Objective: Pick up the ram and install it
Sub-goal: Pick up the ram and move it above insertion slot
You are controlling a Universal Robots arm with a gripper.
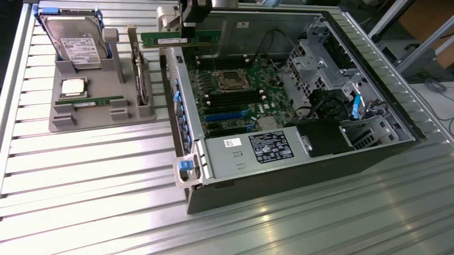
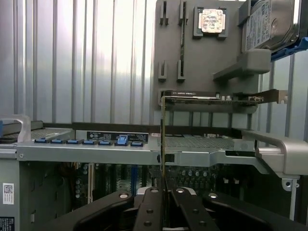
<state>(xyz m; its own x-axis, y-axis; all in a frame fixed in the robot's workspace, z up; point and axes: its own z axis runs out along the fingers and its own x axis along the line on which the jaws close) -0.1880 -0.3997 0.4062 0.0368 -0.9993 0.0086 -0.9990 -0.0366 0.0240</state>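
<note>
My gripper hangs over the back edge of the open computer case, shut on the ram, a green stick held lengthwise in the air above the case's rim. In the wrist view this ram appears edge-on as a thin upright line pinched between the black fingers, and my gripper sits above the motherboard. The black empty memory slots lie on the motherboard above and below the processor socket. A second, alike ram rests in the grey holder.
The grey holder at the exterior view's left also carries a hard drive, a square silver processor and an upright card. A power supply and drive cages fill the case. Everything stands on a ribbed metal table.
</note>
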